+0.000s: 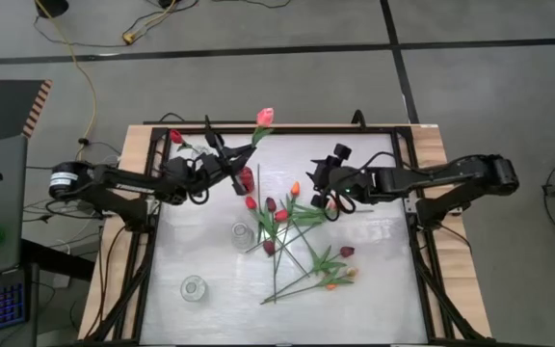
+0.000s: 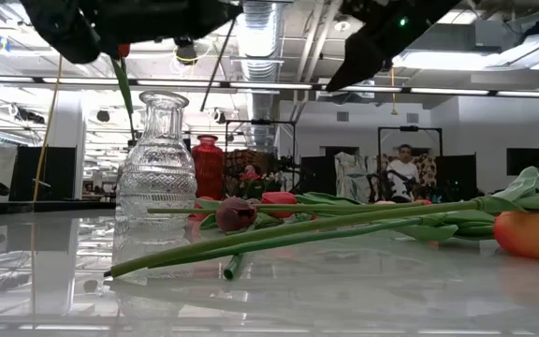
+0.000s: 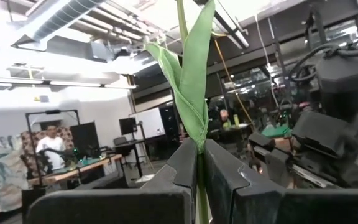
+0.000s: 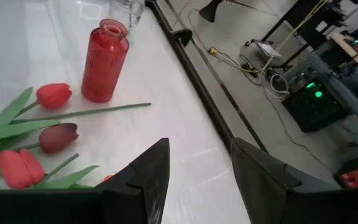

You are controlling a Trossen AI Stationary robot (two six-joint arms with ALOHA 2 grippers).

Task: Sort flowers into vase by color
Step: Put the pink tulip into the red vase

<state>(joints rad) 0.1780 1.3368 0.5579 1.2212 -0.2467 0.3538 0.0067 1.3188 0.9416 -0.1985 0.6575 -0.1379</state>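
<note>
My left gripper [image 1: 229, 159] is raised over the table's far left part, shut on a pink tulip [image 1: 265, 117] whose long green leaves [image 3: 194, 81] rise past the fingers. A red vase [image 1: 247, 178] stands just beneath it, also in the right wrist view [image 4: 104, 59]. The other flowers [image 1: 297, 231], red, maroon and orange, lie flat in a loose pile at mid-table. My right gripper [image 1: 324, 183] hangs open above the pile's far side, with nothing between its fingers [image 4: 148, 174]. My left gripper pinches the pink tulip's thin green stem [image 3: 199, 149] between its two fingers, just below where the leaves branch off. The flower rises out of the fingers, slanting toward the table's far edge, head uppermost and clear of the table.
Three clear glass vases stand on the table, one beside the pile [image 1: 242, 232], one near the front left [image 1: 193, 286] and one at the far left; the low view shows a clear vase [image 2: 157, 173] close up. A red bud [image 1: 175, 137] shows by the left arm. People sit in the room beyond.
</note>
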